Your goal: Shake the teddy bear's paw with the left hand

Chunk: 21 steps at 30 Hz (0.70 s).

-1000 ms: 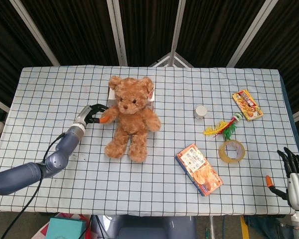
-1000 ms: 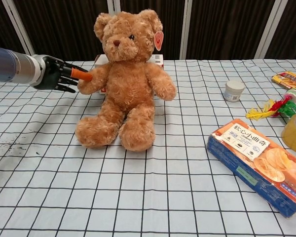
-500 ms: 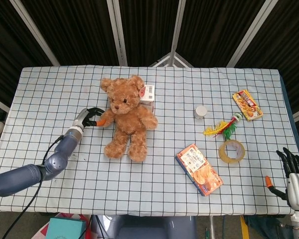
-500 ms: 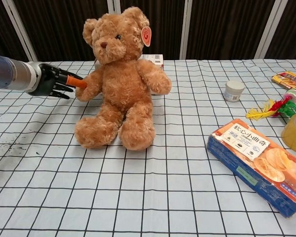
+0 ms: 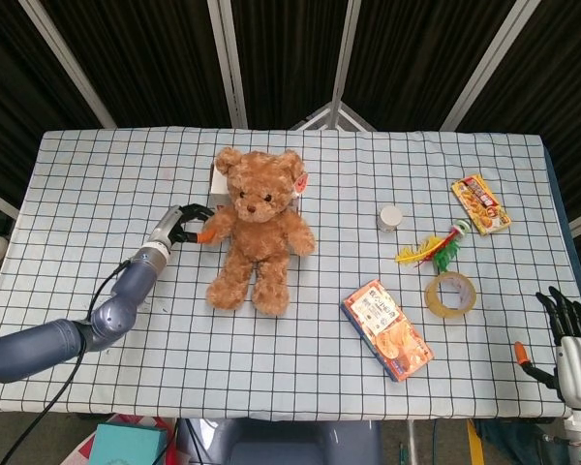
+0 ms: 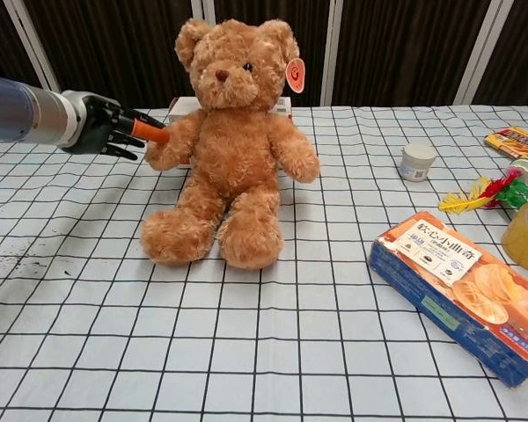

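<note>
The teddy bear (image 5: 255,229) sits upright left of the table's middle, plush and curly brown, a round orange tag at one ear. Its paw (image 6: 163,148) on the left of the scene is gripped by the left hand (image 6: 106,126), black fingers and an orange-tipped thumb closed around the fur. A white carton (image 6: 187,108) stands just behind the bear (mostly hidden). On the right of the checked tablecloth (image 5: 300,373) lie a flat blue-and-orange biscuit box (image 5: 386,329), a small white jar (image 5: 391,217), a feathered toy (image 5: 436,250), a tape roll (image 5: 450,294) and an orange snack packet (image 5: 480,204). The right hand (image 5: 571,339) hangs off the near right corner, fingers spread, holding nothing.
</note>
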Tool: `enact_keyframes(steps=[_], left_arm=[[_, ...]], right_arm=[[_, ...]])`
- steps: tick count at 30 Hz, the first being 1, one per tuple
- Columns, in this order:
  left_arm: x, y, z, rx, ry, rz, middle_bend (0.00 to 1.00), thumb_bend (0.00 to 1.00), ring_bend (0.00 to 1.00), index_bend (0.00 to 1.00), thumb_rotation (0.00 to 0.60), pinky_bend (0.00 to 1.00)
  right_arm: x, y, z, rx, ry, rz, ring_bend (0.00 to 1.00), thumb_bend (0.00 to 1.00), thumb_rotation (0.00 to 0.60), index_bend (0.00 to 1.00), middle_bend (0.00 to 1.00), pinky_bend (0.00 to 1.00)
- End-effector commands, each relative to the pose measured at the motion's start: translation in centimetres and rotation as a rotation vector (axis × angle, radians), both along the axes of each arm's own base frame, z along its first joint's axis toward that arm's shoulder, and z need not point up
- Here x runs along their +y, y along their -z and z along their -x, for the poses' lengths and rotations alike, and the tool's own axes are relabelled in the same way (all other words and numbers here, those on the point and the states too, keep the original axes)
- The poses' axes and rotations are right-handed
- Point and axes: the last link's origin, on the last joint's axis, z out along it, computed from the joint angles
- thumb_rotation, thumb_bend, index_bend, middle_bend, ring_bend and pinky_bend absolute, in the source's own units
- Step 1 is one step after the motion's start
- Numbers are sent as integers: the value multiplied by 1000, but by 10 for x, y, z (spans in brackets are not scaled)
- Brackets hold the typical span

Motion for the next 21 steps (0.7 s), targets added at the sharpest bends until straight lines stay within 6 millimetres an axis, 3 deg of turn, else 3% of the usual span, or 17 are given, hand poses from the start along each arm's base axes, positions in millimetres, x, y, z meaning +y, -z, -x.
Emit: enact_keyframes(steps=[1, 5, 13, 21], left_arm=[[-2, 5, 11, 16, -30, 3, 382, 497, 0, 366, 600, 51], [0, 6, 11, 19, -26, -2, 382, 497, 0, 366, 600, 51], [5, -2, -16, -1, 35, -27, 385, 497, 0, 366, 600, 51], [-4, 9, 3, 35, -11, 7, 383, 497, 0, 366, 600, 51]], right_arm=[[0, 0, 0, 0, 0, 1, 89, 367, 600, 129, 73, 0], [0, -1, 0, 1, -1, 1, 89, 367, 600, 129, 73, 0], [0, 0, 0, 0, -2, -1, 89, 367, 600, 129, 73, 0], [1, 0, 0, 1, -4, 2, 89, 367, 600, 130, 73, 0]])
